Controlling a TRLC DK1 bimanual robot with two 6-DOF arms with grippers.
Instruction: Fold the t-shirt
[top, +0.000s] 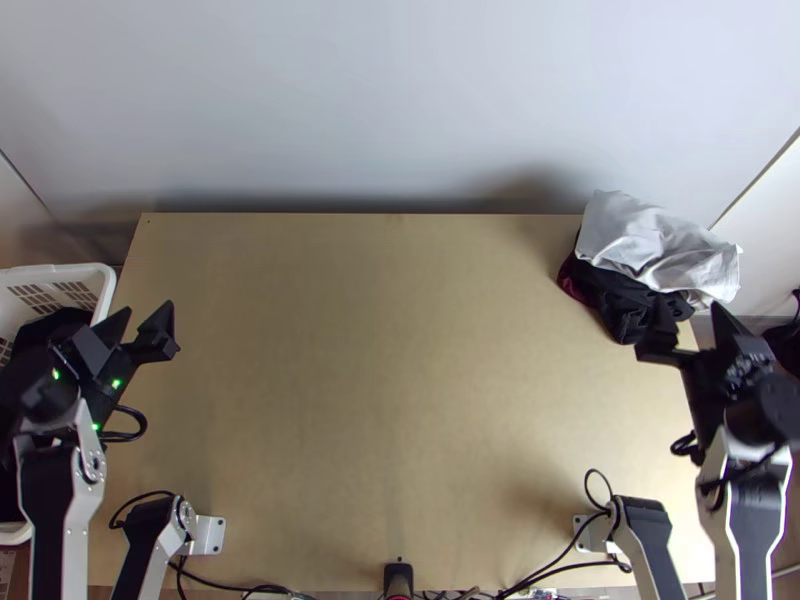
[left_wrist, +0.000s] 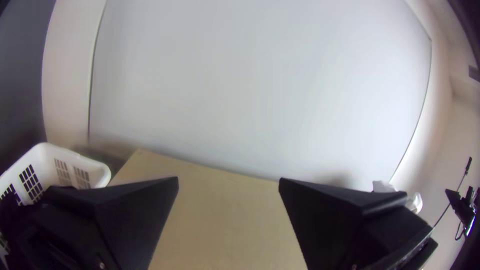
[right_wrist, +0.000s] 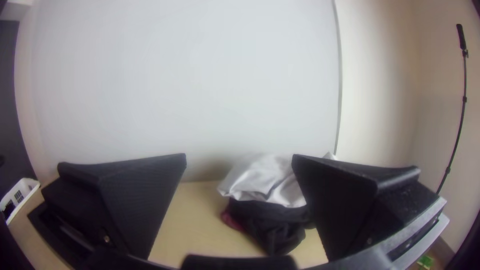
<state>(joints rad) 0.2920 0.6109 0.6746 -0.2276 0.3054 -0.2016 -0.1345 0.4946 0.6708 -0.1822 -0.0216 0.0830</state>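
Left hand (top: 147, 310): released, its two black fingers wide apart, near the left edge of the table (top: 390, 380). In the left wrist view, wood surface and pale wall (left_wrist: 260, 90) lie beyond the gap. Immediately to its left, a white basket (top: 62, 268) stands beside the table, dark cloth (top: 40, 330) inside.

Right hand (top: 688, 305): also released, fingers wide apart, near the table's right edge. Clothing heap located just ahead of it and slightly to its left, at the far right corner, well apart from the left hand. White cloth (top: 650, 245) bunched and creased on top; black cloth (top: 622, 300) crumpled beneath; a dark red piece (top: 573, 284) pokes out on the side away from the right hand. Which piece is the t-shirt: cannot tell. Contact between right fingertips and black cloth: cannot tell from the top view.
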